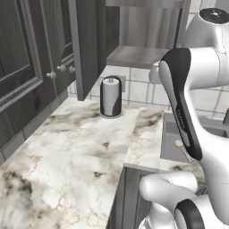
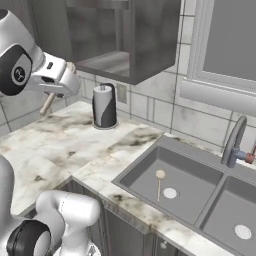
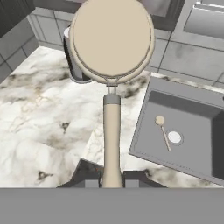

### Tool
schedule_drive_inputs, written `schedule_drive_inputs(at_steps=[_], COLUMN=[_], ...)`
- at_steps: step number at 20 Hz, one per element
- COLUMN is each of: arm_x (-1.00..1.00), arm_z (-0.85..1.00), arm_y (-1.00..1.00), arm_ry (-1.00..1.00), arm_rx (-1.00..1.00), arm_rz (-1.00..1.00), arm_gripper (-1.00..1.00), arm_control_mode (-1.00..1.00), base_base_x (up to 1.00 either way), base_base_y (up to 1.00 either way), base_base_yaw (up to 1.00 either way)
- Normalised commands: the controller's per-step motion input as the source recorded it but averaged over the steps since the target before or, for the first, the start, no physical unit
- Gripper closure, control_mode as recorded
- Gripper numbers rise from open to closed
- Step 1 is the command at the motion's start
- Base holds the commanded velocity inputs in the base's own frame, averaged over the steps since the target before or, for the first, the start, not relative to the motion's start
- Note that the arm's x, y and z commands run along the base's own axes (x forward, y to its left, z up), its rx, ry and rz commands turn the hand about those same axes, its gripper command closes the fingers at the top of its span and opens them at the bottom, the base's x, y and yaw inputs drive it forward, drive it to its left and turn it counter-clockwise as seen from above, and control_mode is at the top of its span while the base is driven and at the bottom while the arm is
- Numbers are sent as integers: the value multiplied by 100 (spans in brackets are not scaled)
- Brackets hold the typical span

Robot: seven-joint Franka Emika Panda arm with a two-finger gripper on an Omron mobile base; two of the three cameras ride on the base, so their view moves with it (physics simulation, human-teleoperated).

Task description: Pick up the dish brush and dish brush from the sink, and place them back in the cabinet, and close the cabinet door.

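here the gripper is clamped on 1 dish brush; the other brush lies in the sink.

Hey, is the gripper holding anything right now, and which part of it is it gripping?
Yes: the gripper is shut on one dish brush, pinching the lower end of its handle, head pointing away.

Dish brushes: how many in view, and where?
2. One dish brush is clamped by its handle in the hand, held up over the counter. The other dish brush lies on the sink floor beside the drain.
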Motion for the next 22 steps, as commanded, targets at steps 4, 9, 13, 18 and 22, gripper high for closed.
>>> schedule_drive_inputs(at_steps=[4,9,13,18,22], arm_x=[56,62,55,50,41], arm_z=[13,17,24,28,17], arm_y=[0,0,0,0,0], arm_ry=[-7,-6,-5,-3,0], arm_rx=[0,0,0,0,0], arm_rz=[-8,-7,-4,-1,0], arm_gripper=[100,100,100,100,100], arm_control_mode=[-100,-100,-100,-100,-100], base_base_x=[0,0,0,0,0], base_base_y=[0,0,0,0,0], base_base_yaw=[0,0,0,0,0])
